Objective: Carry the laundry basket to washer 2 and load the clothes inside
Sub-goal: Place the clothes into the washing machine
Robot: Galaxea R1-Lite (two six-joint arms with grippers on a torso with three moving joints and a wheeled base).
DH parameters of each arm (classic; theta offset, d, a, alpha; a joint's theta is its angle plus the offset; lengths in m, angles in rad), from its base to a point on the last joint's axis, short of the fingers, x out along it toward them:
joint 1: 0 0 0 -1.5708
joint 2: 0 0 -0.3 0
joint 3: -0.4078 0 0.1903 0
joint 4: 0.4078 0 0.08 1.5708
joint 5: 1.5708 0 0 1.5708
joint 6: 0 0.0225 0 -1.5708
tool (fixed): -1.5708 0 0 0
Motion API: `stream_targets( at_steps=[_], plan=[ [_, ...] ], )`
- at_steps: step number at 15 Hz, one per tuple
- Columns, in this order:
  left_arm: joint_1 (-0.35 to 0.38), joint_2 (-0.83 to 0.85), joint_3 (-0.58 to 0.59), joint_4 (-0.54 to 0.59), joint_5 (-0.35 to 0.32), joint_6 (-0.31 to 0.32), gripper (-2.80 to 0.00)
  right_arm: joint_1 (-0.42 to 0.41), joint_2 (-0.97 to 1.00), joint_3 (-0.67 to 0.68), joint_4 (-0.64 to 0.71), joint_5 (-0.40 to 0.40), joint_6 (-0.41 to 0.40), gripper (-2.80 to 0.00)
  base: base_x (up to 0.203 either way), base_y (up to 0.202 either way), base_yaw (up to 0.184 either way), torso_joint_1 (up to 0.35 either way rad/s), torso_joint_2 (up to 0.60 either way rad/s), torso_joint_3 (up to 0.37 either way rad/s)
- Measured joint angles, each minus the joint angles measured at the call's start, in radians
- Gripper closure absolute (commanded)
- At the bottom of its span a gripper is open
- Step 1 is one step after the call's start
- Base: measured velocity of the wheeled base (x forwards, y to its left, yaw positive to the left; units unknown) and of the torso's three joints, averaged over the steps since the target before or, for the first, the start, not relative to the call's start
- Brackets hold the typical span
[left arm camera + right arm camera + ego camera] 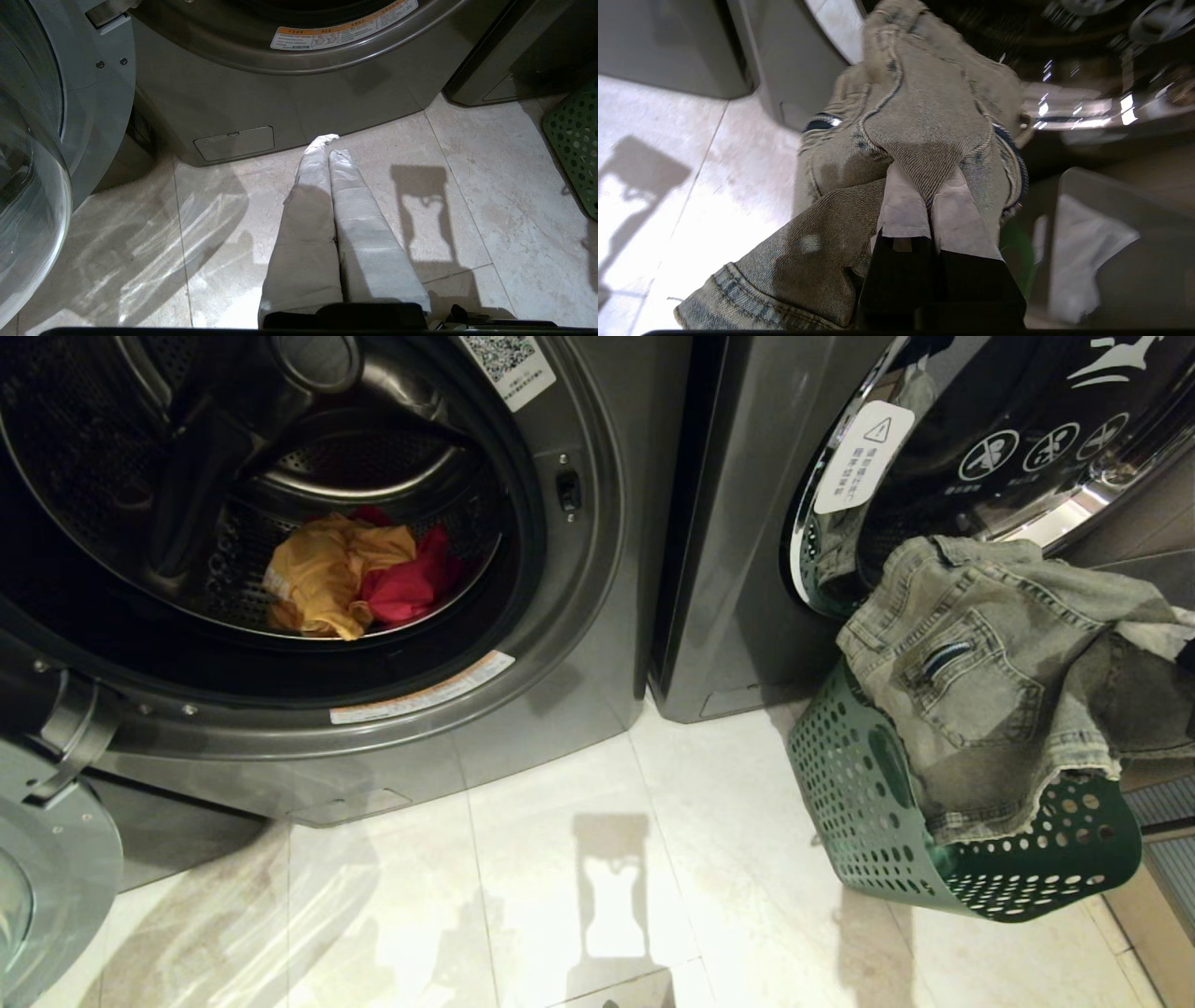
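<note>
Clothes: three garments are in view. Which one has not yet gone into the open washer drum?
The faded denim garment: the right gripper is shut on it above the green laundry basket, while the yellow-orange garment and pink-red garment lie inside the drum.

The open washer (579, 644) wears a smooth, satin dark grey metal front, and its drum (373, 457) at ten o'clock is perforated steel with a dull shine. Inside lie soft crumpled cloth pieces, a yellow-orange garment (322, 579) and a pink-red garment (411, 583). The neighbouring machine's door (1018, 439) at one o'clock is glossy dark glass in a mirror-bright chrome ring. The denim garment (990, 681) is coarse, faded twill with raised seams. The laundry basket (1018, 868) at four o'clock is matt green plastic full of holes. The floor tiles (560, 887) are pale, polished stone, reflecting light.
</note>
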Motion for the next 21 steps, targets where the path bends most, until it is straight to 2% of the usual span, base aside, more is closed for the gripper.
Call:
stream_targets(
  at_steps=[5,7,13,21],
  plan=[
    [0.000,0.000,0.000,0.000,0.000,0.000,0.00,0.002,-0.075,-0.066,-0.001,0.021,0.005,0.00,0.000,0.000,0.000,0.000,0.00,0.000],
    [0.000,0.000,0.000,0.000,0.000,0.000,0.00,0.008,-0.078,-0.094,-0.001,0.058,0.006,0.00,0.000,0.000,0.000,0.000,0.00,0.000],
    [0.000,0.000,0.000,0.000,0.000,0.000,0.00,0.067,-0.080,-0.092,-0.002,0.077,0.005,0.00,-0.002,0.000,0.010,0.001,0.00,0.000],
    [0.000,0.000,0.000,0.000,0.000,0.000,0.00,0.074,-0.080,-0.084,-0.005,0.077,0.009,0.00,-0.001,-0.008,0.166,0.002,0.01,0.004]
  ],
)
